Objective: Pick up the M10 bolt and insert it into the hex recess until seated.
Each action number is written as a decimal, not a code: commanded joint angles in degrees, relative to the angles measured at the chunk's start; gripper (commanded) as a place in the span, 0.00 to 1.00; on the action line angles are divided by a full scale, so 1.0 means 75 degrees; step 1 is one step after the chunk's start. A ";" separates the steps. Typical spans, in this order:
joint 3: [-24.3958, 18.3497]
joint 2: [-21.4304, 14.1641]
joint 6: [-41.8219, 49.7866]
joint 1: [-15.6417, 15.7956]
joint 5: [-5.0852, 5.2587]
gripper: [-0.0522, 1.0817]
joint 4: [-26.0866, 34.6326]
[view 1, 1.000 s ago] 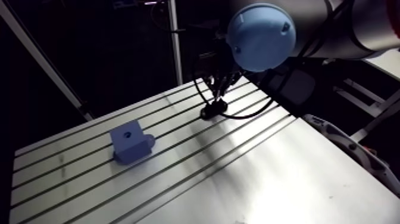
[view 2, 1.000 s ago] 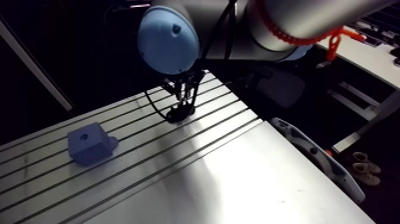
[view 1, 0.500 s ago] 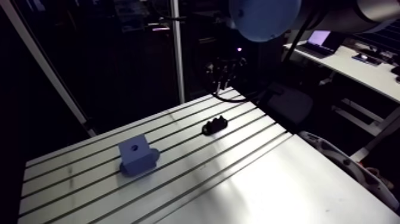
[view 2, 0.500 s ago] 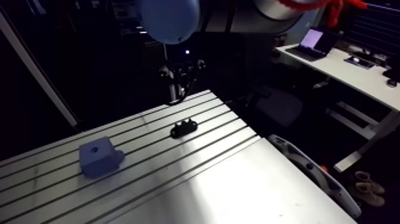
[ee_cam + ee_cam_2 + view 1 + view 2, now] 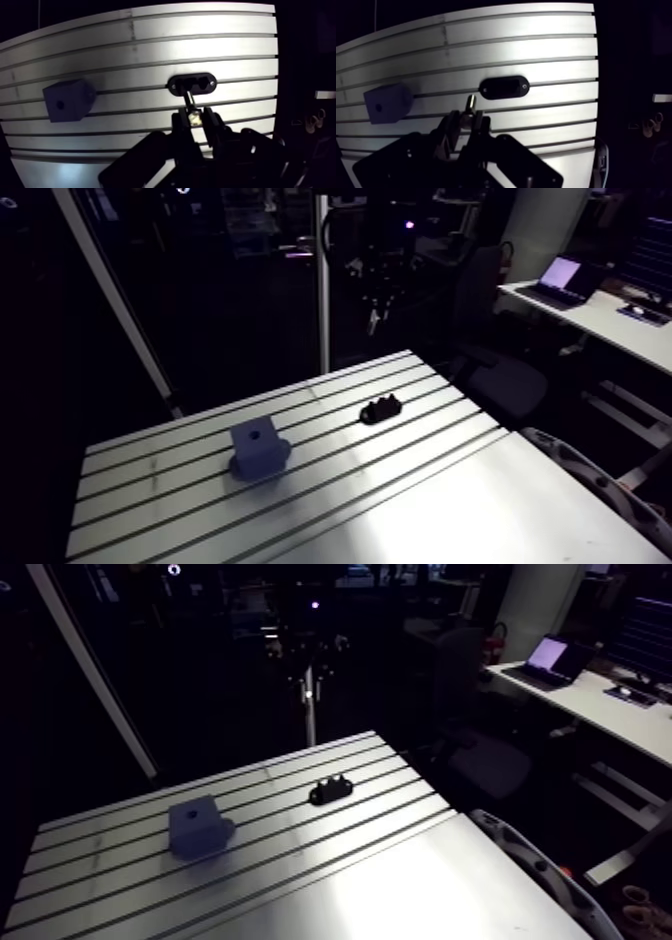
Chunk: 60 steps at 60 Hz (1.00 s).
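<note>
In the wrist view my gripper (image 5: 194, 116) is shut on the M10 bolt (image 5: 189, 100). The bolt's head sits between the fingertips and its dark shank sticks out ahead. Below and ahead of the bolt lies a black oblong holder (image 5: 200, 83) on the slotted table (image 5: 150, 50). A blue block (image 5: 67, 101) with a small round hole in one face stands off to the side, apart from the gripper. In the arm view the gripper (image 5: 375, 306) hangs high above the table's far edge, with the holder (image 5: 380, 408) and the blue block (image 5: 258, 446) on the table below.
The slotted table (image 5: 450, 488) carries only the block and the holder. Its near right part is a smooth plate without slots. A slanted metal post (image 5: 120, 308) rises behind the table's far left edge.
The gripper has lifted from the black holder to well above the table, with the bolt in it. The arm view has shifted as the arm rose. The block and the holder stayed put.
</note>
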 commanded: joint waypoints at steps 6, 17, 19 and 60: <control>-0.1840 0.0696 0.0529 0.1390 -0.0390 0.71 0.2946; -0.1688 0.0650 0.0732 0.1725 -0.0575 0.71 0.2869; -0.1675 0.0640 0.0790 0.1726 -0.0587 0.71 0.2867; -0.1129 0.0665 0.1856 0.2661 -0.0589 0.72 0.2059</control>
